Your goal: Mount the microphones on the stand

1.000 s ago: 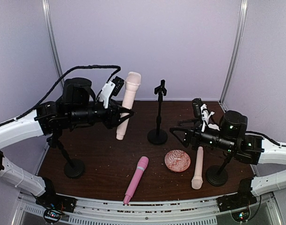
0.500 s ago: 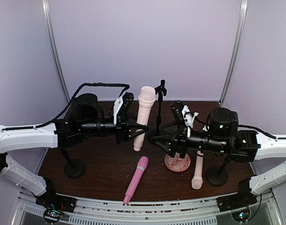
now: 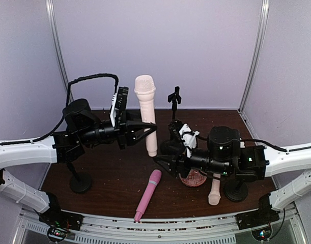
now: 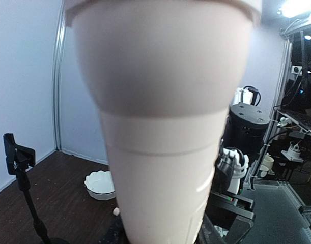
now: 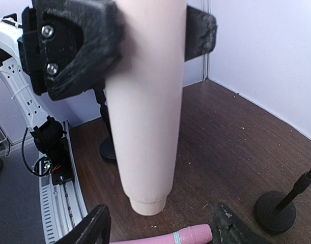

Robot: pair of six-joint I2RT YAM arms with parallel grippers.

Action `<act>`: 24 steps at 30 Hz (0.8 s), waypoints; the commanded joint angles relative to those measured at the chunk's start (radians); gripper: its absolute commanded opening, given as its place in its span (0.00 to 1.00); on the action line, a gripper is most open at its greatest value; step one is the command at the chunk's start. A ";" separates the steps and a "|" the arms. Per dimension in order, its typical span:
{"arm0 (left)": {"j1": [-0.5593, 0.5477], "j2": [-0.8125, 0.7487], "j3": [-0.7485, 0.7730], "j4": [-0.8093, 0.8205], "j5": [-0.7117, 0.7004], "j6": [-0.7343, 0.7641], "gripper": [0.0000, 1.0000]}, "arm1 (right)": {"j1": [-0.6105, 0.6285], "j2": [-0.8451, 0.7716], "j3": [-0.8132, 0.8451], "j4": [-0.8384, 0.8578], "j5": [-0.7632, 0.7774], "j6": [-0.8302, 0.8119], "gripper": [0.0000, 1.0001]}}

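Currently, item one: peach microphone point(image 3: 147, 114), upright, head up, pinched at mid-body by left gripper point(image 3: 129, 129); tail left free, probably for a handover or for seating in the clip of the centre stand point(image 3: 173, 99), which is near it and empty. Right gripper point(image 3: 164, 163): jaws spread, low beside that tail, holding nothing. Pink microphone point(image 3: 147, 195) flat on table point(image 3: 109, 168); second peach microphone point(image 3: 214, 192) flat beside right stand base point(image 3: 235, 192). Patterned dish point(image 3: 193, 179): largely under right arm; visible part holds nothing
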 commanded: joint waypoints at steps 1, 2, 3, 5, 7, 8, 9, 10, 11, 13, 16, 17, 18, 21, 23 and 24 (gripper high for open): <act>0.012 0.000 -0.014 0.169 0.075 -0.106 0.00 | 0.003 0.011 0.060 0.059 0.032 -0.025 0.70; 0.011 0.005 -0.014 0.175 0.082 -0.114 0.00 | 0.003 0.023 0.073 0.055 0.023 -0.028 0.72; 0.012 0.008 -0.014 0.179 0.087 -0.119 0.00 | 0.003 0.038 0.092 0.046 0.015 -0.029 0.73; 0.012 0.009 -0.013 0.180 0.088 -0.127 0.00 | 0.005 0.066 0.129 0.031 0.006 -0.026 0.73; 0.012 0.010 -0.014 0.185 0.090 -0.134 0.00 | 0.010 0.087 0.149 0.036 0.007 -0.019 0.73; 0.012 0.011 -0.014 0.188 0.091 -0.136 0.00 | 0.012 0.096 0.159 0.041 0.010 -0.019 0.72; 0.012 0.011 -0.015 0.188 0.091 -0.138 0.00 | 0.015 0.105 0.166 0.044 0.019 -0.021 0.71; 0.012 0.009 -0.015 0.187 0.092 -0.138 0.00 | 0.018 0.112 0.172 0.042 0.030 -0.023 0.70; 0.012 0.009 -0.015 0.187 0.091 -0.141 0.00 | 0.020 0.119 0.178 0.042 0.038 -0.025 0.69; 0.012 0.010 -0.015 0.189 0.092 -0.146 0.00 | 0.020 0.126 0.184 0.042 0.047 -0.026 0.65; 0.012 0.011 -0.014 0.187 0.094 -0.152 0.00 | 0.022 0.122 0.182 0.049 0.055 -0.029 0.56; 0.012 0.011 -0.012 0.185 0.094 -0.154 0.00 | 0.023 0.118 0.179 0.055 0.065 -0.029 0.55; 0.012 0.011 -0.011 0.182 0.093 -0.154 0.00 | 0.024 0.114 0.176 0.060 0.077 -0.029 0.55; 0.012 0.012 -0.007 0.172 0.091 -0.153 0.00 | 0.026 0.104 0.170 0.075 0.107 -0.032 0.61; 0.012 0.014 -0.006 0.170 0.090 -0.153 0.00 | 0.027 0.100 0.174 0.075 0.120 -0.037 0.65; 0.012 0.014 -0.006 0.167 0.086 -0.153 0.00 | 0.030 0.098 0.175 0.075 0.124 -0.042 0.65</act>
